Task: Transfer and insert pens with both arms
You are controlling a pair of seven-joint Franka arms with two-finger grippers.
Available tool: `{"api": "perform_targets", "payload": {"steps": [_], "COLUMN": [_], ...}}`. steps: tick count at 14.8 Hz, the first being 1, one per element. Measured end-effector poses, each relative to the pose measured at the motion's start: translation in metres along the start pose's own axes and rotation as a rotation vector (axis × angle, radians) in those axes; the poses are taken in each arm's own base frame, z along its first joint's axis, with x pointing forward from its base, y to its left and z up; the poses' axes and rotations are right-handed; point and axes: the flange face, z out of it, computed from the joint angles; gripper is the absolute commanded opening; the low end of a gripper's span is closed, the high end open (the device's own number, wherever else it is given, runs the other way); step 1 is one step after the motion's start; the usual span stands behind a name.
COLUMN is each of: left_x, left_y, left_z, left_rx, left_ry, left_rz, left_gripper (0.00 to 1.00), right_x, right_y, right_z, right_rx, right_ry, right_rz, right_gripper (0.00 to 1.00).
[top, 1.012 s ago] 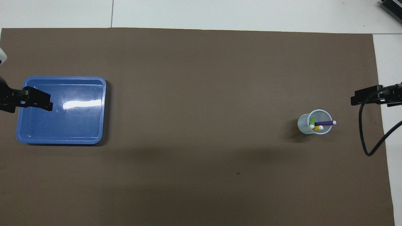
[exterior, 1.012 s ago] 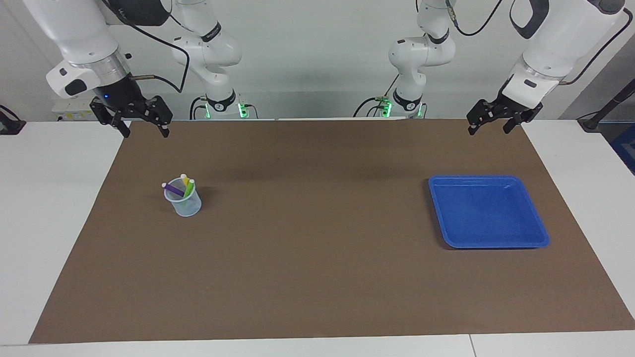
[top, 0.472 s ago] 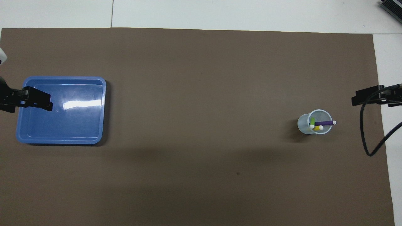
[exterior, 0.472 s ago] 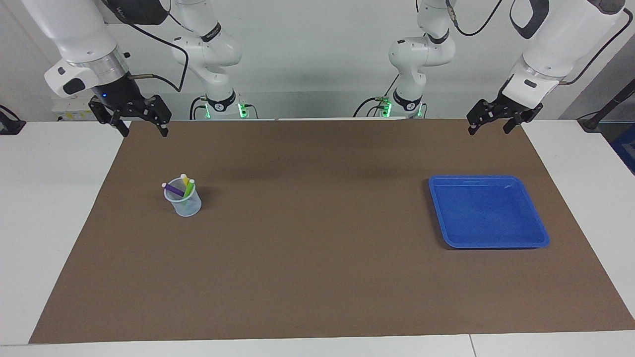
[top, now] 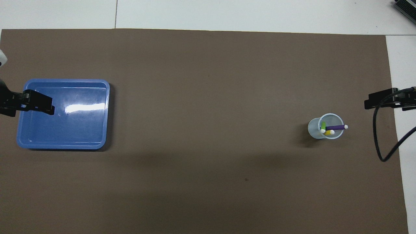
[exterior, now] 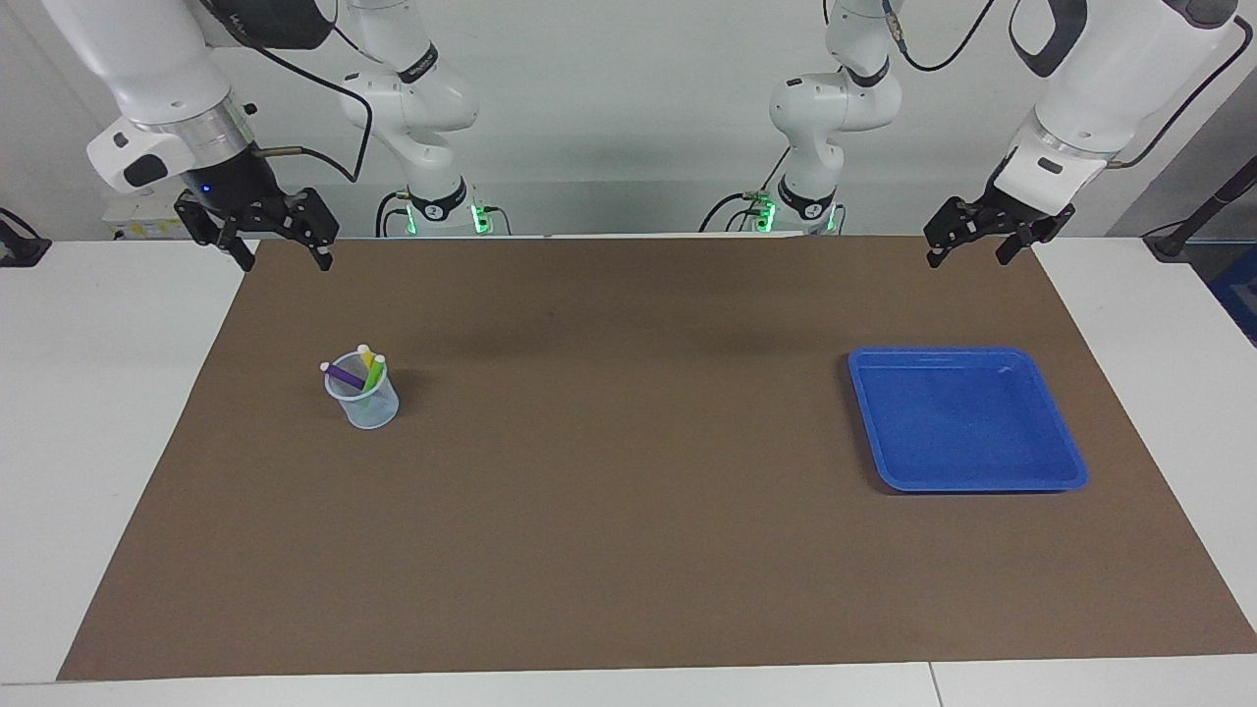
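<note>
Mat (exterior: pixel 628 511): brown sheet covering most of the white table (exterior: pixel 108 412).
Cup (exterior: pixel 365 398): clear, upright on the mat toward the right arm's end.
Pens: 3 sticks stand tilted in the cup, pale ends up; purple pen (exterior: pixel 344 374) leans out over the rim toward the right arm's end, yellow pen (exterior: pixel 369 359) and green pen (exterior: pixel 374 374) beside it.
Tray (exterior: pixel 1065 462): blue, shallow, flat on the mat toward the left arm's end, well apart from the cup; nothing lies in it.
Right gripper (exterior: pixel 281 257): raised over the mat at its own end, no closer to the robots than the cup; fingers spread wide, holding nothing.
Left gripper (exterior: pixel 967 253): raised over the mat at its own end; fingers apart, holding nothing.
Overhead view: left gripper's tip overlaps the tray's floor; right gripper's tip shows just past the cup at the mat's edge.
</note>
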Motion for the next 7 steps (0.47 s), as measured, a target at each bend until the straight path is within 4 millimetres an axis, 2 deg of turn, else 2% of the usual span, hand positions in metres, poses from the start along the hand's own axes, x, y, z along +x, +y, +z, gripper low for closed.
{"api": "perform_targets", "payload": {"steps": [7], "left_x": [0.0], "left_y": [0.0], "left_z": [0.0], "left_rx": [0.0], "left_ry": [0.0], "left_rz": [0.0], "left_gripper": [1.0], "right_x": [0.0001], "right_y": [0.0017], "right_z": [-0.0013], "right_rx": [-0.022], "right_ry": [0.003], "right_rz": [-0.001], "right_gripper": [1.0]}}
